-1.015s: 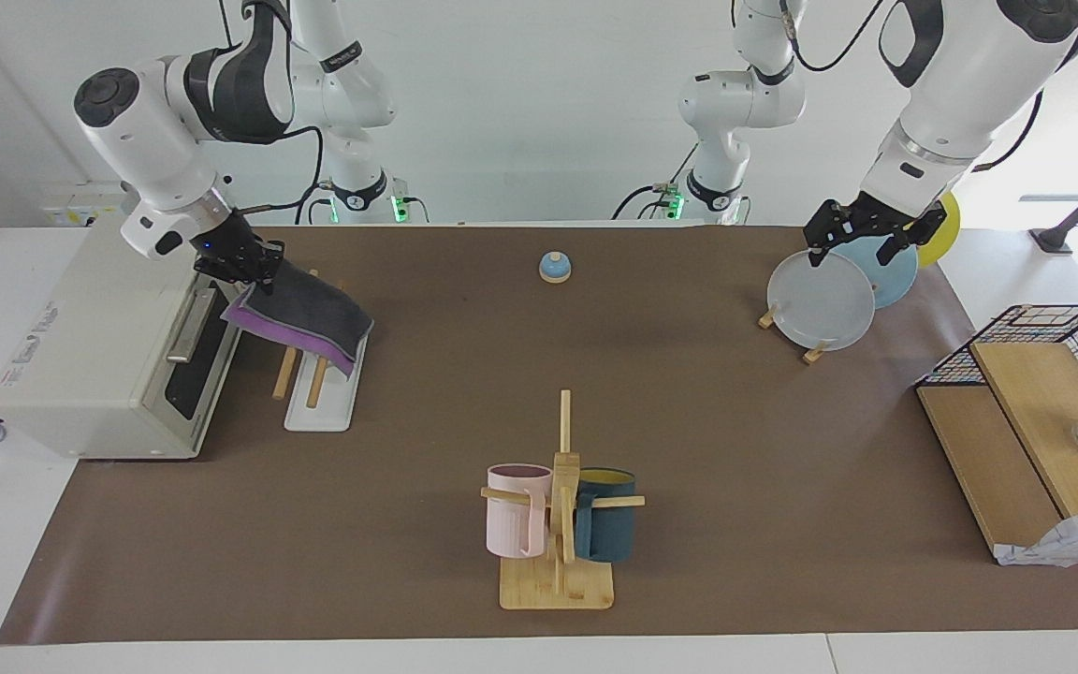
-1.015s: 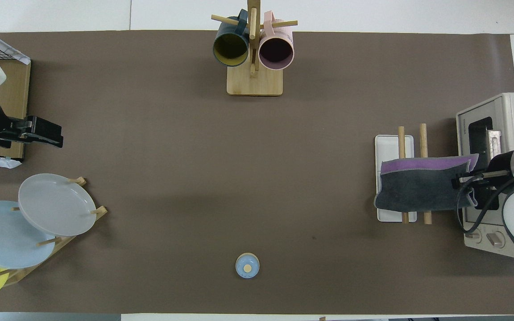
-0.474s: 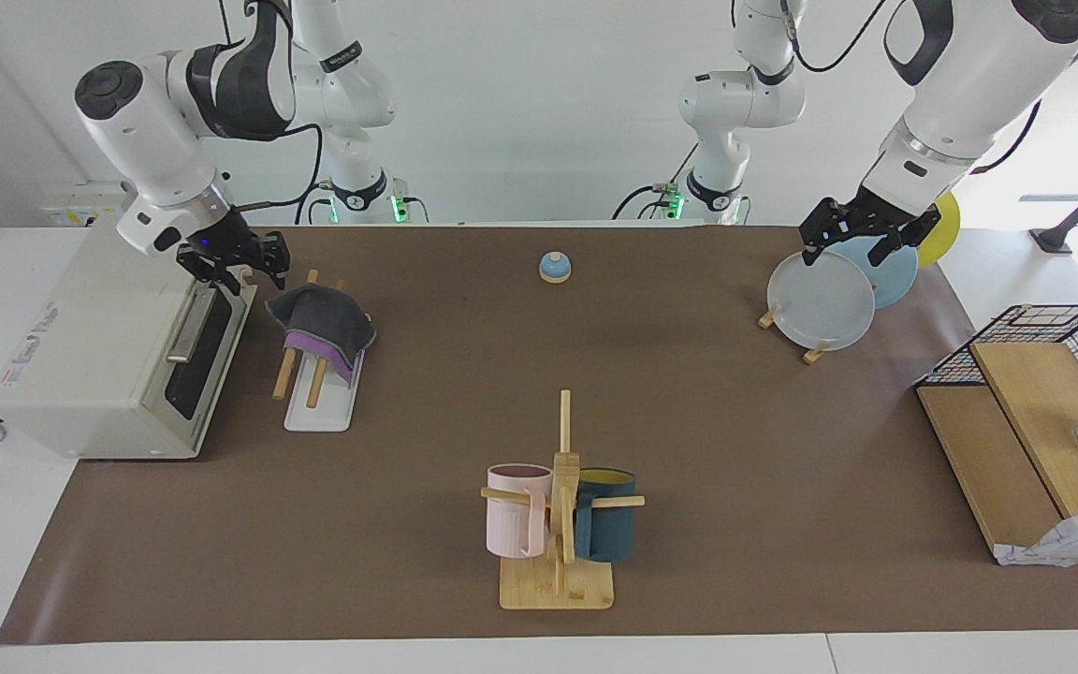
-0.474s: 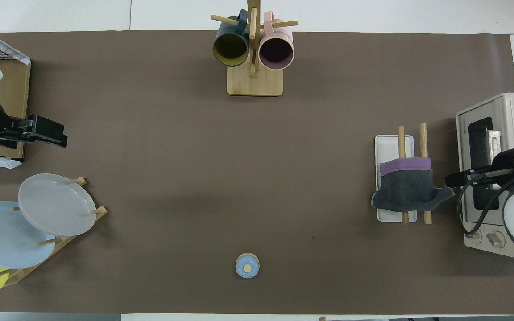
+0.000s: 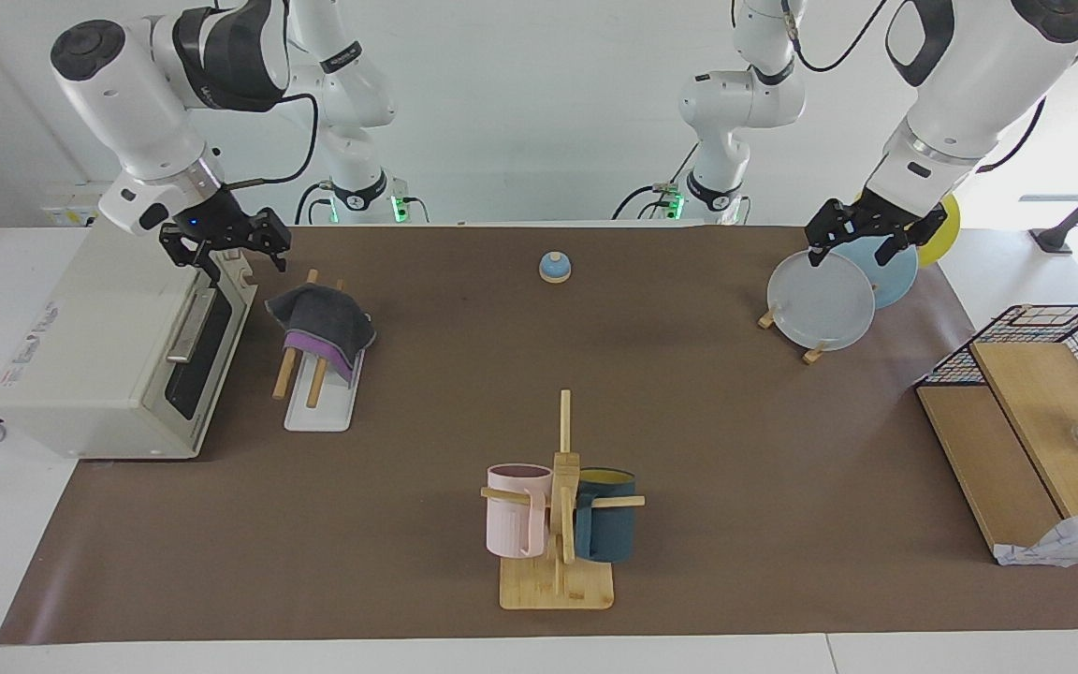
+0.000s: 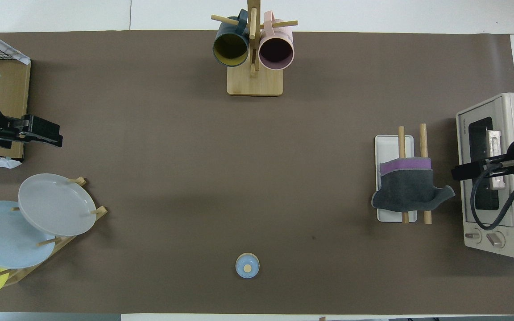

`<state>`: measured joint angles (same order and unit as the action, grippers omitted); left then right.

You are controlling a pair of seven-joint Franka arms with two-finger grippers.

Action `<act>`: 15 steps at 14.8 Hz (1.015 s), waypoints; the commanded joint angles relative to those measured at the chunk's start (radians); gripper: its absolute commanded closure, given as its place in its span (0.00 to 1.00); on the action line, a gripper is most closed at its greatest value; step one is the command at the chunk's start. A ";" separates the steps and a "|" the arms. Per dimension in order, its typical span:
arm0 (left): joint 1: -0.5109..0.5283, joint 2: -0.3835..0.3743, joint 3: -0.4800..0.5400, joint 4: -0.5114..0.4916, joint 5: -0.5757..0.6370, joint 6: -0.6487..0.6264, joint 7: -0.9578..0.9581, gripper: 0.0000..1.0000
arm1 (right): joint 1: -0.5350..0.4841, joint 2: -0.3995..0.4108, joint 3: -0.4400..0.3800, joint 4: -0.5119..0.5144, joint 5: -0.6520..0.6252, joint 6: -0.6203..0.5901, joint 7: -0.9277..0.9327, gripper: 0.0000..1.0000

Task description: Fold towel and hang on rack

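Note:
The towel [image 5: 322, 320] hangs folded over the two wood rods of the rack [image 5: 316, 414], dark grey face out with a purple strip showing. In the overhead view the towel [image 6: 411, 192] covers the part of the rack [image 6: 393, 145] nearer to the robots. My right gripper [image 5: 230, 251] is open and empty, raised beside the towel over the toaster oven's front edge; it also shows in the overhead view [image 6: 457, 172]. My left gripper [image 5: 859, 245] is open and empty, waiting in the air beside the plate stand; it also shows in the overhead view [image 6: 58, 137].
A toaster oven [image 5: 99, 356] stands beside the rack at the right arm's end. A mug stand [image 5: 558, 562] holds a pink and a dark blue mug. A plate stand [image 5: 820, 301], a blue bell [image 5: 554, 268], and a wire basket with wooden boards [image 5: 1044, 412] are on the table.
My right gripper let go of the towel and rose away toward the toaster oven. The towel's held end dropped, so it now hangs over the rods. The left arm barely moved.

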<state>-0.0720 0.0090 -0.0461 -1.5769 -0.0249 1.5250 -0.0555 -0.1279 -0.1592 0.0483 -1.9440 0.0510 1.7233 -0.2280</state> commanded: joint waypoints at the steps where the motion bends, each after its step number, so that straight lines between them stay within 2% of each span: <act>1: -0.002 -0.006 0.006 0.008 0.019 -0.005 0.013 0.00 | 0.013 0.035 0.002 0.094 -0.017 -0.082 0.019 0.00; 5: 0.009 -0.009 0.009 0.003 0.019 -0.011 0.011 0.00 | 0.036 0.062 0.004 0.209 -0.063 -0.278 0.074 0.00; 11: 0.009 -0.009 0.009 0.003 0.019 -0.011 0.009 0.00 | 0.045 0.063 0.004 0.192 -0.077 -0.251 0.130 0.00; 13: 0.009 -0.009 0.009 0.001 0.019 -0.011 0.011 0.00 | 0.097 0.088 0.002 0.227 -0.117 -0.263 0.130 0.00; 15: 0.009 -0.009 0.009 0.003 0.019 -0.011 0.009 0.00 | 0.093 0.104 -0.007 0.257 -0.094 -0.289 0.134 0.00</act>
<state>-0.0657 0.0086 -0.0377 -1.5767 -0.0226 1.5251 -0.0555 -0.0404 -0.0900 0.0481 -1.7406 -0.0386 1.4675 -0.1067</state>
